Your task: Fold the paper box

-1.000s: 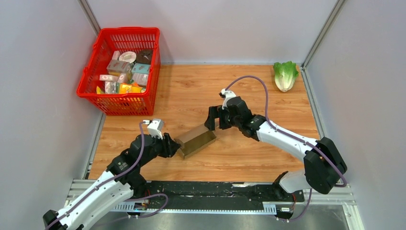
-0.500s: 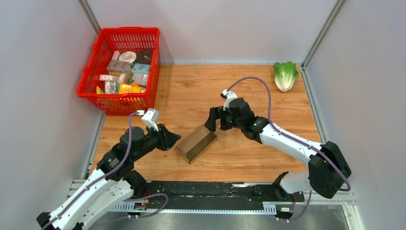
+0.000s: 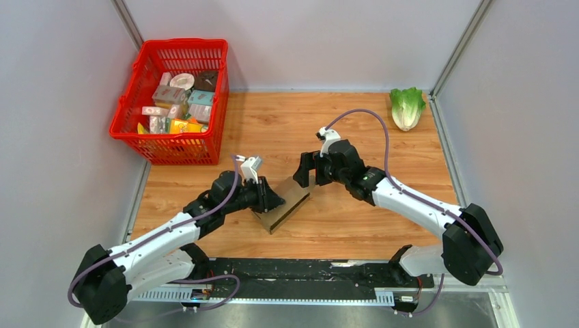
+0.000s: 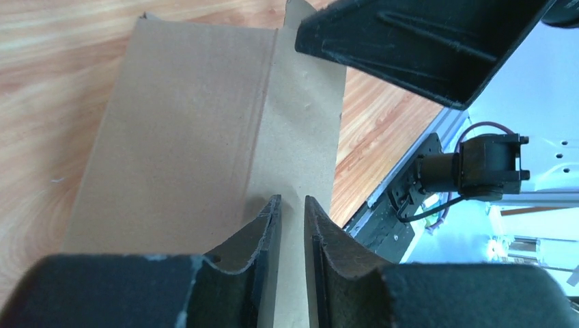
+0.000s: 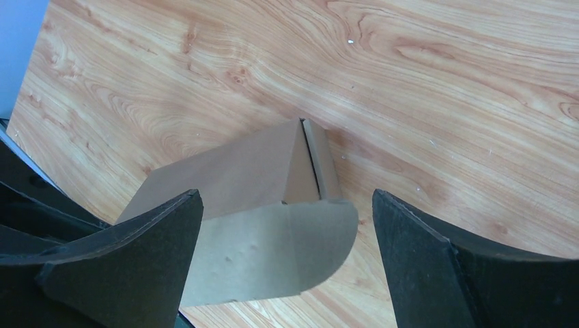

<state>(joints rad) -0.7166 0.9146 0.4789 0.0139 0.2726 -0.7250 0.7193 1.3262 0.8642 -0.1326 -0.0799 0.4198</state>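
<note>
Diagonally, paper box (image 3: pixel 290 201) points far-right.

White arms (image 3: pixel 410 199), black joints (image 3: pixel 465 240), black hands (image 5: pixel 283 198), purple cables (image 3: pixel 360 110).

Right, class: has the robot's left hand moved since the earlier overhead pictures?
Yes. The left hand has moved right, farther from the red basket, and now reaches over the cardboard box.

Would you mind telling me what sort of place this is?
Most likely a robot lab test cell: plain grey partition walls box in a wooden tabletop, and staged props, a red basket of small packages and a lettuce, sit at its far corners.
</note>
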